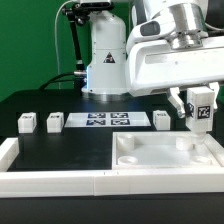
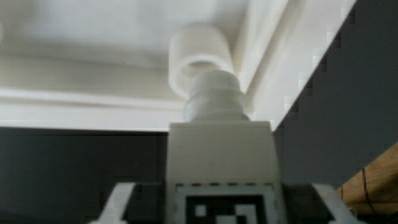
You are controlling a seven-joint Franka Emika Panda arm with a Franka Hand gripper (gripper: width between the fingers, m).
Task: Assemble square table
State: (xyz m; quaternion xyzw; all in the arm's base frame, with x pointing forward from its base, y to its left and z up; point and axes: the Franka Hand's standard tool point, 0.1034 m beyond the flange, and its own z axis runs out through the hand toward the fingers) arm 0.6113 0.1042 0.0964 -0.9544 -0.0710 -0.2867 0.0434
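Hand (image 1: pixel 199 108) is clamped on one leg (image 1: pixel 204 116), held upright above the square top (image 1: pixel 150 160) at its 1 o'clock corner, apparently unseated; three loose legs (image 1: pixel 54 122) lie on the surface (image 1: pixel 70 145) at 10 to 12 o'clock, none fitted.

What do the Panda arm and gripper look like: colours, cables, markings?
The arm has glossy white rounded shells with a grey metal ring near the wrist. Its white base column carries a small dark logo; a black cable runs beside it. The gripper is white-bodied; finger detail is too small to tell.
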